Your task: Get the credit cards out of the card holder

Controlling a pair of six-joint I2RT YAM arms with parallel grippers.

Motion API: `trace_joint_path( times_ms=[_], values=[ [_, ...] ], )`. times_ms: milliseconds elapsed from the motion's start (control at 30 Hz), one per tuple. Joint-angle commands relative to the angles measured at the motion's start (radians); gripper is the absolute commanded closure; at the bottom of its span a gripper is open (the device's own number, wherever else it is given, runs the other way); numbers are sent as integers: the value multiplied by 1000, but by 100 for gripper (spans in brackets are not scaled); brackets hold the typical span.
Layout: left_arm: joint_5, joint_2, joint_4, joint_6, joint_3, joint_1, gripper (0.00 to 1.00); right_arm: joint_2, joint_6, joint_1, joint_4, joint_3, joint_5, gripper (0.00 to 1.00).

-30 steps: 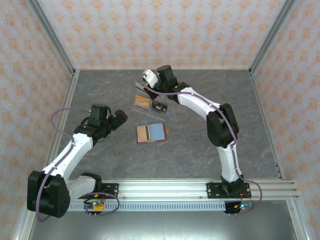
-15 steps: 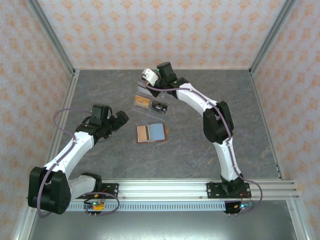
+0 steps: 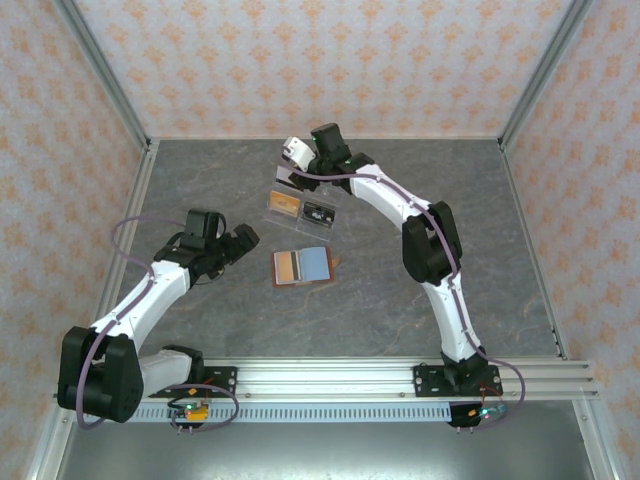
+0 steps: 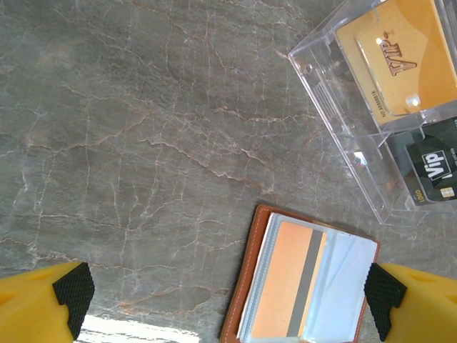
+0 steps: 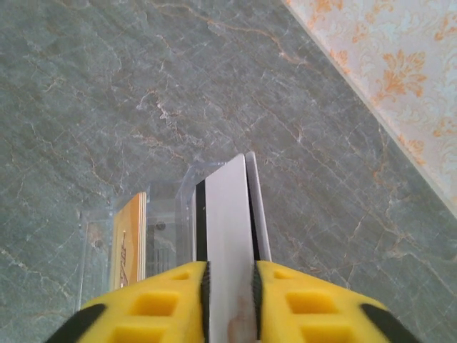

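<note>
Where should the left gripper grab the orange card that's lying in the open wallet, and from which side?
The orange card lies flat in the brown wallet's left half, so only an edge can be pinched. Probably take its short edge nearest the acrylic tray, coming in low from that side with the open left gripper. Which way its sleeve opens is unclear.

I saw a brown card holder (image 4: 243,280) lined pale blue, its card (image 4: 280,286) orange, grey-striped. The table (image 4: 128,128) looked marbled grey.
</note>
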Motion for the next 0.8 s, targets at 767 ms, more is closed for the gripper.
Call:
trace_joint_path(
  times_ms=[767],
  values=[
    [61, 26, 18, 30, -13, -4, 0, -527, 1031, 108, -22, -636, 146, 48]
  ],
)
